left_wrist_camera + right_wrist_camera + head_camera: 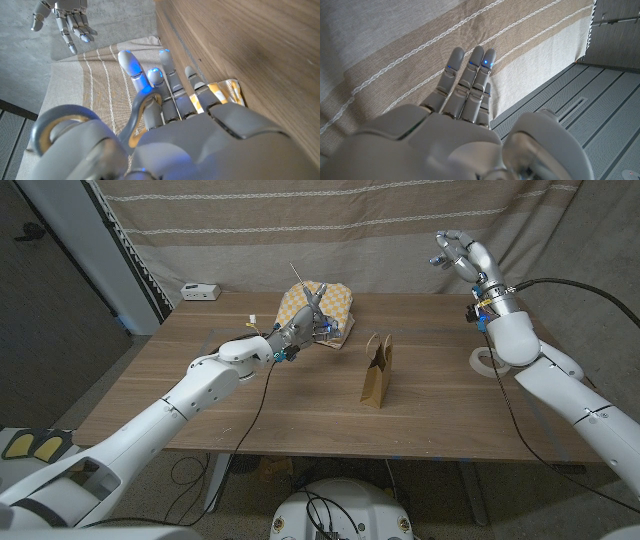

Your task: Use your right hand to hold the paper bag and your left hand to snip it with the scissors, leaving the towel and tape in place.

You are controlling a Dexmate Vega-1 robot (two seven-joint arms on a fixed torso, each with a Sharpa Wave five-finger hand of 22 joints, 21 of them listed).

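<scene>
Wooden and broad, the brown plank table [250,415] spans the middle of the head view, with the yellow-and-white checked cloth towel [335,302] at its far edge, upper centre. The small brown paper bag [377,372] stands upright just right of centre — flat-sided, creased, handles up, touched by nothing. The white tape roll [487,361] lies at the right edge. The grey-handled metal scissors [304,298] are gripped by the left hand [312,322] above the towel, blades pointing up. The right hand [458,252] is raised at upper right, well apart from the bag, fingers loosely curled and holding nothing. I judge the scissors secured, the bag not yet held — next the right hand must come down to steady it.
</scene>
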